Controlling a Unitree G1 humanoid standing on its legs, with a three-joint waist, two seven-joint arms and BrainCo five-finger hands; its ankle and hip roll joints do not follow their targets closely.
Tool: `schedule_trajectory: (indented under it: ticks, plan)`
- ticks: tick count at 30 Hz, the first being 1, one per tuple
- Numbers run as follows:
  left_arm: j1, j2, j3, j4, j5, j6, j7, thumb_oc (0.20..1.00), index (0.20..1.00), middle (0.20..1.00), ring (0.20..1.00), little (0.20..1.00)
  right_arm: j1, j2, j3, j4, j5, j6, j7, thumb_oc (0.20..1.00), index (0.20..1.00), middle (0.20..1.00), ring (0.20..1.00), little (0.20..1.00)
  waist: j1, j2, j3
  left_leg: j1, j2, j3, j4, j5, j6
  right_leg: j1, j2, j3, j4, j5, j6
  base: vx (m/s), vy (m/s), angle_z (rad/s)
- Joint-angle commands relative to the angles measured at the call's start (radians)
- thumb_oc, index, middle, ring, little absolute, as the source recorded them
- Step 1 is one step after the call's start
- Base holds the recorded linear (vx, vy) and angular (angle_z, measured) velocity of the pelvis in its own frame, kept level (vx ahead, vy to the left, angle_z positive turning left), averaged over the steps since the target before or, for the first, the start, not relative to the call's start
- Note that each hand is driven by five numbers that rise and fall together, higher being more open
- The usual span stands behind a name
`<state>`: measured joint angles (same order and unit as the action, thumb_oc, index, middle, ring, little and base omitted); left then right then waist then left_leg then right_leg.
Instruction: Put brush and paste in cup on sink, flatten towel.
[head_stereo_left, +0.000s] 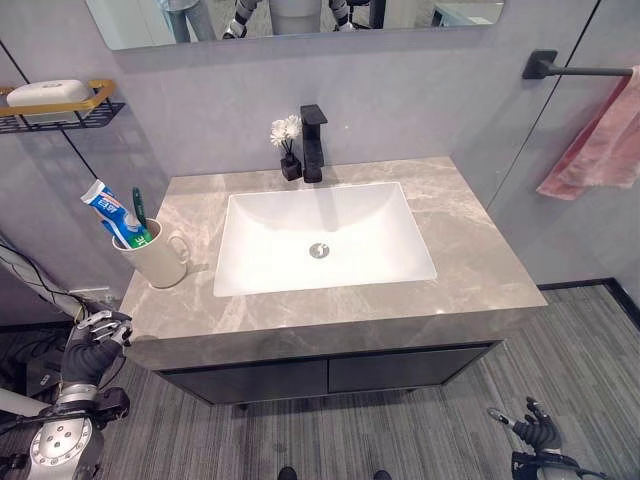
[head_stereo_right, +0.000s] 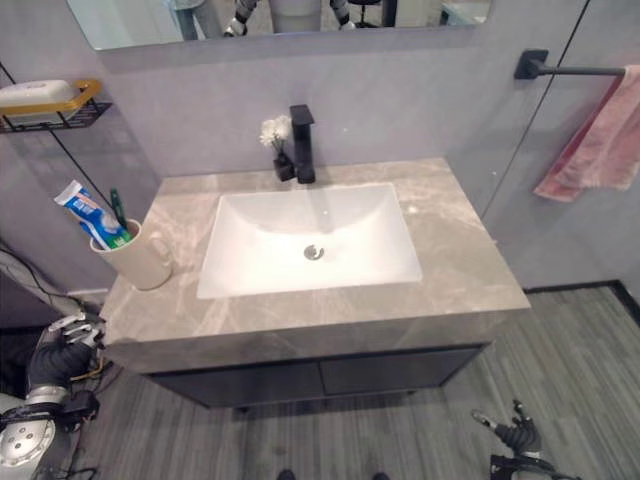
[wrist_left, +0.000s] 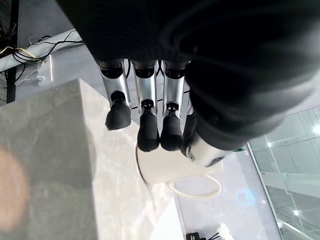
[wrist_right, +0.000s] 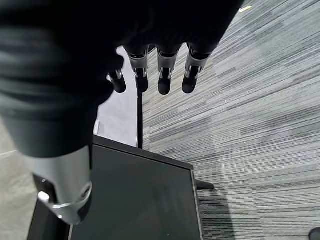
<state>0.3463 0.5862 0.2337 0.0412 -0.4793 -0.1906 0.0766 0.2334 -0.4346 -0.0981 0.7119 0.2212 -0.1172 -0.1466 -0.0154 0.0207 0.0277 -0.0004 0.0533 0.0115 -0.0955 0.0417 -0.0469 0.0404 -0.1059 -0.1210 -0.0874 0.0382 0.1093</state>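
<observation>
The cup (head_stereo_left: 156, 258) stands upright on the left end of the counter (head_stereo_left: 470, 250), just beside the sink basin (head_stereo_left: 322, 235), its handle turned toward the basin, and it already holds both the toothpaste tube (head_stereo_left: 115, 213) and the green toothbrush (head_stereo_left: 140, 210), each leaning up and out over the rim toward the wall on the left. So that half of the job looks finished, and what the next move turns on is the towel (head_stereo_left: 600, 145): it hangs bunched and slanting from the black bar (head_stereo_left: 575, 70) on the wall, up and to the right, well apart from everything on the counter. The right hand (head_stereo_left: 530, 428) is the nearer one on that side, yet it sits low, over the floor in front of the cabinet (head_stereo_left: 330, 375), with its fingers straight and loose and nothing in them, as its own wrist view shows; the towel lies far above it and further right, its long side running down from the bar, so I judge the arm must lift a long way before it can spread the cloth. The left hand (head_stereo_left: 95, 340) hangs just off the counter's front left corner, below the cup, fingers curled closed and empty, pointing toward the cup without touching it.
</observation>
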Motion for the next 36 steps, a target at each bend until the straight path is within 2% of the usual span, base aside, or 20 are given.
schedule_trajectory:
  ticks: [1, 3, 4, 9, 10, 11, 13, 14, 15, 17, 18, 19, 21, 26, 29, 30, 32, 33, 35, 36]
  plan:
    - [-0.053, 0.07, 0.061, -0.022, -0.039, -0.037, -0.011, 0.2, 0.2, 0.2, 0.2, 0.2, -0.064, -0.015, 0.0, -0.028, -0.027, -0.015, 0.014, 1.0, 1.0, 1.0, 1.0, 1.0, 0.005, -0.06, 0.031, -0.007, -0.021, 0.016, 0.09, -0.059, 0.026, -0.011, -0.089, 0.013, 0.016, 0.04, 0.05, -0.04, 0.176, 0.05]
    - [-0.048, 0.075, 0.057, -0.044, -0.053, -0.037, -0.039, 0.2, 0.2, 0.2, 0.2, 0.2, -0.066, -0.019, -0.014, -0.022, -0.045, -0.013, 0.022, 1.0, 1.0, 1.0, 1.0, 1.0, 0.008, -0.064, 0.042, -0.048, -0.062, 0.014, 0.152, -0.094, 0.045, -0.025, -0.125, 0.02, 0.027, 0.074, 0.068, -0.05, 0.314, 0.07]
    - [-0.045, 0.081, 0.053, -0.06, -0.068, -0.036, -0.055, 0.2, 0.2, 0.2, 0.2, 0.2, -0.065, -0.023, -0.02, -0.02, -0.058, -0.01, 0.025, 1.0, 1.0, 1.0, 1.0, 1.0, 0.006, -0.06, 0.042, -0.053, -0.092, 0.02, 0.145, -0.1, 0.065, -0.055, -0.156, 0.048, 0.045, 0.12, 0.087, -0.05, 0.337, 0.03]
    - [-0.052, 0.1, 0.06, -0.074, -0.073, -0.037, -0.062, 0.2, 0.2, 0.2, 0.2, 0.2, -0.069, -0.023, -0.026, -0.017, -0.085, -0.002, 0.022, 1.0, 1.0, 1.0, 1.0, 1.0, -0.005, -0.047, 0.069, -0.049, -0.118, 0.039, 0.13, -0.096, 0.092, -0.131, -0.175, 0.111, 0.13, 0.166, 0.097, -0.07, 0.193, -0.15]
    - [-0.051, 0.099, 0.062, -0.071, -0.072, -0.038, -0.064, 0.2, 0.2, 0.2, 0.2, 0.2, -0.069, -0.02, -0.026, -0.014, -0.087, -0.001, 0.022, 1.0, 1.0, 1.0, 1.0, 1.0, -0.004, -0.045, 0.076, -0.046, -0.119, 0.049, 0.125, -0.097, 0.096, -0.144, -0.168, 0.109, 0.136, 0.157, 0.093, -0.1, 0.179, -0.23]
    - [-0.056, 0.095, 0.064, -0.068, -0.068, -0.037, -0.064, 0.2, 0.2, 0.2, 0.2, 0.2, -0.07, -0.014, -0.022, -0.009, -0.091, 0.0, 0.019, 1.0, 1.0, 1.0, 1.0, 1.0, -0.007, -0.043, 0.083, -0.043, -0.12, 0.061, 0.116, -0.094, 0.098, -0.155, -0.14, 0.093, 0.143, 0.133, 0.084, -0.06, 0.139, -0.32]
    - [-0.075, 0.091, 0.055, -0.051, -0.065, -0.031, -0.062, 0.2, 0.2, 0.2, 0.2, 0.2, -0.06, -0.002, -0.018, -0.004, -0.083, -0.004, 0.024, 1.0, 1.0, 1.0, 1.0, 1.0, -0.02, -0.041, 0.084, -0.04, -0.117, 0.057, 0.109, -0.087, 0.103, -0.166, -0.07, 0.115, 0.16, 0.068, 0.062, -0.02, 0.074, -0.27]
    - [-0.076, 0.092, 0.054, -0.05, -0.065, -0.031, -0.062, 0.2, 0.2, 0.2, 0.2, 0.2, -0.06, -0.002, -0.018, -0.004, -0.082, -0.004, 0.024, 1.0, 1.0, 1.0, 1.0, 1.0, -0.019, -0.041, 0.084, -0.039, -0.116, 0.057, 0.108, -0.088, 0.103, -0.167, -0.069, 0.115, 0.166, 0.065, 0.061, 0.01, 0.039, -0.06]
    - [-0.096, 0.09, 0.046, -0.036, -0.061, -0.028, -0.061, 0.2, 0.2, 0.2, 0.2, 0.2, -0.052, 0.005, -0.011, -0.003, -0.079, -0.007, 0.026, 1.0, 1.0, 1.0, 1.0, 1.0, -0.031, -0.04, 0.083, -0.034, -0.117, 0.053, 0.098, -0.081, 0.106, -0.175, -0.014, 0.148, 0.184, 0.029, 0.045, 0.01, 0.017, 0.1]
    - [-0.098, 0.09, 0.044, -0.032, -0.059, -0.028, -0.058, 0.2, 0.2, 0.2, 0.2, 0.2, -0.051, 0.004, -0.005, -0.006, -0.082, -0.008, 0.026, 1.0, 1.0, 1.0, 1.0, 1.0, -0.027, -0.041, 0.084, -0.026, -0.115, 0.059, 0.087, -0.078, 0.107, -0.173, 0.005, 0.135, 0.188, 0.018, 0.034, 0.02, -0.006, 0.23]
    - [-0.1, 0.09, 0.04, -0.037, -0.06, -0.026, -0.053, 0.2, 0.2, 0.2, 0.2, 0.2, -0.048, 0.0, 0.008, -0.013, -0.084, -0.012, 0.025, 1.0, 1.0, 1.0, 1.0, 1.0, -0.02, -0.047, 0.082, -0.015, -0.113, 0.067, 0.077, -0.076, 0.105, -0.174, 0.033, 0.104, 0.188, 0.008, 0.021, 0.02, -0.028, 0.12]
    - [-0.1, 0.09, 0.039, -0.037, -0.06, -0.026, -0.053, 0.2, 0.2, 0.2, 0.2, 0.2, -0.048, 0.0, 0.008, -0.013, -0.084, -0.012, 0.025, 1.0, 1.0, 1.0, 1.0, 1.0, -0.02, -0.047, 0.083, -0.014, -0.112, 0.067, 0.076, -0.075, 0.105, -0.174, 0.034, 0.103, 0.188, 0.008, 0.02, 0.02, -0.041, -0.08]
    - [-0.094, 0.077, 0.048, -0.048, -0.058, -0.027, -0.039, 0.2, 0.2, 0.2, 0.2, 0.2, -0.059, -0.01, 0.017, -0.011, -0.088, -0.012, 0.02, 1.0, 1.0, 1.0, 1.0, 1.0, 0.001, -0.058, 0.089, -0.01, -0.108, 0.09, 0.087, -0.081, 0.096, -0.175, 0.049, 0.011, 0.182, -0.001, 0.008, 0.02, -0.067, -0.18]
    - [-0.094, 0.045, 0.035, -0.046, -0.074, -0.031, -0.05, 0.2, 0.2, 0.2, 0.2, 0.2, -0.073, -0.036, 0.016, 0.0, -0.084, -0.013, 0.016, 1.0, 1.0, 1.0, 1.0, 1.0, -0.004, -0.061, 0.084, -0.001, -0.101, 0.087, 0.128, -0.104, 0.085, -0.15, 0.081, 0.043, 0.16, -0.012, -0.007, 0.08, -0.101, -0.15]
    - [-0.109, 0.034, 0.01, -0.031, -0.092, -0.03, -0.06, 0.2, 0.2, 0.2, 0.2, 0.2, -0.061, -0.049, 0.009, -0.007, -0.079, -0.016, 0.02, 1.0, 1.0, 1.0, 1.0, 1.0, -0.012, -0.062, 0.094, -0.026, -0.107, 0.072, 0.233, -0.133, 0.073, -0.126, 0.089, 0.062, 0.142, -0.022, -0.027, 0.08, -0.107, 0.05]
    - [-0.129, 0.032, -0.012, -0.026, -0.105, -0.036, -0.067, 0.2, 0.2, 0.2, 0.2, 0.2, -0.054, -0.07, 0.0, -0.016, -0.082, -0.022, 0.016, 1.0, 1.0, 1.0, 1.0, 1.0, -0.013, -0.066, 0.123, -0.106, -0.115, 0.057, 0.4, -0.116, 0.039, -0.106, 0.08, 0.048, 0.132, -0.023, -0.043, -0.01, -0.109, 0.41]
    - [-0.151, 0.022, -0.036, -0.022, -0.114, -0.039, -0.065, 0.2, 0.2, 0.2, 0.2, 0.2, -0.054, -0.093, -0.007, -0.011, -0.091, -0.019, 0.01, 1.0, 1.0, 1.0, 1.0, 1.0, -0.006, -0.067, 0.147, -0.181, -0.124, 0.016, 0.53, -0.064, -0.007, -0.095, 0.071, 0.031, 0.134, -0.03, -0.06, -0.03, -0.089, 0.67]
    - [-0.159, 0.02, -0.049, -0.019, -0.113, -0.042, -0.063, 0.2, 0.2, 0.2, 0.2, 0.2, -0.053, -0.1, -0.009, -0.007, -0.099, -0.017, 0.004, 1.0, 1.0, 1.0, 1.0, 1.0, -0.01, -0.068, 0.151, -0.209, -0.112, 0.008, 0.544, -0.05, -0.017, -0.092, 0.064, 0.021, 0.134, -0.033, -0.059, 0.0, -0.019, 0.56]
    - [-0.169, 0.017, -0.055, -0.015, -0.12, -0.036, -0.065, 0.2, 0.2, 0.2, 0.2, 0.2, -0.041, -0.098, -0.021, 0.0, -0.102, -0.013, -0.002, 1.0, 1.0, 1.0, 1.0, 1.0, -0.026, -0.071, 0.134, -0.207, -0.028, 0.054, 0.43, -0.054, -0.009, -0.076, 0.047, 0.003, 0.116, -0.043, -0.05, 0.08, 0.034, 0.28]
    - [-0.167, 0.019, -0.06, -0.012, -0.122, -0.035, -0.068, 0.2, 0.2, 0.2, 0.2, 0.2, -0.036, -0.096, -0.024, 0.0, -0.1, -0.012, -0.004, 1.0, 1.0, 1.0, 1.0, 1.0, -0.024, -0.073, 0.128, -0.195, -0.005, 0.05, 0.374, -0.051, -0.007, -0.068, 0.045, 0.004, 0.111, -0.046, -0.047, 0.15, 0.082, 0.31]
